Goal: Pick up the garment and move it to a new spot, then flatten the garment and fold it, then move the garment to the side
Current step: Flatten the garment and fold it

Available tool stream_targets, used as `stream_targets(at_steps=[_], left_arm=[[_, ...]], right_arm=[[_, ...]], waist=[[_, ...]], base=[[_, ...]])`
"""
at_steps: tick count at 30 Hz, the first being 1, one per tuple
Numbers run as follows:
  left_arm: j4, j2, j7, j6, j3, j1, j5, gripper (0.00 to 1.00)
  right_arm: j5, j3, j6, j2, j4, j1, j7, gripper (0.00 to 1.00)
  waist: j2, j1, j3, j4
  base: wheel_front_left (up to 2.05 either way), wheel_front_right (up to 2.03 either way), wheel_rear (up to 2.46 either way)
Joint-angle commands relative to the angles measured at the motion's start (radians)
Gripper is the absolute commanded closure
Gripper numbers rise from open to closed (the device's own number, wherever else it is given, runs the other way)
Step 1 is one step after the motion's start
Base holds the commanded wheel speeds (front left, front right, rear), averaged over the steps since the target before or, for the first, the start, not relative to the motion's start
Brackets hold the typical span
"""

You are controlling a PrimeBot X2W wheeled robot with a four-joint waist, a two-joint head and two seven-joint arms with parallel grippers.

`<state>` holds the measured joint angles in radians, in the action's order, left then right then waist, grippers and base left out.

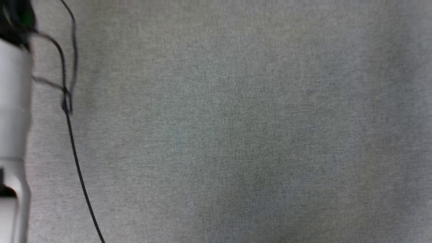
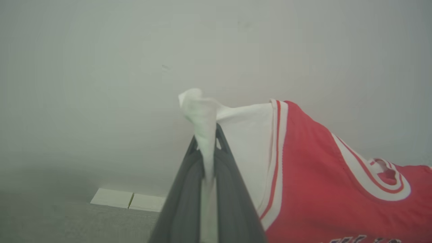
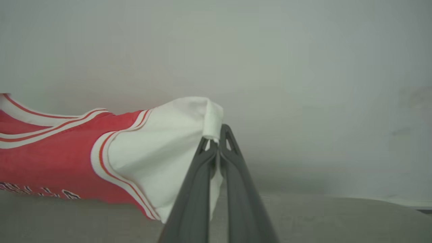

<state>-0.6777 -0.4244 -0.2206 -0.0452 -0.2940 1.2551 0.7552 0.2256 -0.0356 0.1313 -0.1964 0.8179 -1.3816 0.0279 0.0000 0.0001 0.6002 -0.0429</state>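
The garment (image 2: 314,175) is a red jersey with white sleeves and red-and-white striped trim, held up off the grey surface. In the left wrist view my left gripper (image 2: 207,135) is shut on the bunched edge of one white sleeve, and the red body with its round neck trim stretches away to the right. In the right wrist view my right gripper (image 3: 216,136) is shut on the other white sleeve of the garment (image 3: 60,152), whose red body runs off to the left with black lettering along its lower edge.
The head view looks down on a grey cloth surface (image 1: 236,135). A pale forearm (image 1: 13,135) stands at the left edge with a thin black cable (image 1: 72,141) beside it. A pale wall fills the background of both wrist views; two white tiles (image 2: 130,199) lie low.
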Motion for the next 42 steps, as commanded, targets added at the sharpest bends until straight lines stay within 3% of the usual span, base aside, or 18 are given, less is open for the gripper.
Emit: stream_targets(at_steps=[1, 13, 20, 21, 31, 42], left_arm=[[-0.005, 0.007, -0.013, 0.012, 0.003, -0.062, 0.01, 1.0], [-0.058, 0.042, -0.042, 0.079, -0.01, -0.478, 0.028, 1.0], [-0.017, 0.041, -0.045, 0.07, 0.012, -0.737, 0.045, 1.0], [0.024, 0.045, -0.046, 0.061, 0.021, -0.847, 0.057, 1.0], [0.236, 0.042, -0.046, -0.032, 0.054, -1.211, 0.072, 1.0], [0.459, 0.022, -0.015, -0.123, 0.044, -1.447, 0.071, 1.0]], right_arm=[[0.024, -0.015, -0.001, -0.012, 0.009, 0.058, -0.011, 1.0], [0.159, -0.121, -0.001, -0.023, 0.065, 0.492, -0.054, 1.0], [0.238, -0.171, -0.001, -0.049, 0.033, 0.736, -0.072, 1.0], [0.265, -0.185, -0.001, -0.064, 0.001, 0.829, -0.076, 1.0], [0.314, -0.142, -0.001, -0.077, -0.194, 1.156, -0.061, 1.0], [0.242, 0.045, -0.001, 0.021, -0.457, 1.465, 0.021, 1.0]], waist=[[0.0, -0.0001, -0.058, 0.009], [0.0, -0.0001, -0.325, 0.012], [0.0, -0.0001, -0.463, 0.009], [0.0, -0.0001, -0.508, 0.009], [0.0, -0.0001, -0.603, 0.013], [0.0, -0.0001, -0.615, 0.015]], base=[[0.0, 0.0, 0.0], [0.0, 0.0, 0.0], [0.0, 0.0, 0.0], [0.0, 0.0, 0.0], [0.0, 0.0, 0.0], [0.0, 0.0, 0.0]])
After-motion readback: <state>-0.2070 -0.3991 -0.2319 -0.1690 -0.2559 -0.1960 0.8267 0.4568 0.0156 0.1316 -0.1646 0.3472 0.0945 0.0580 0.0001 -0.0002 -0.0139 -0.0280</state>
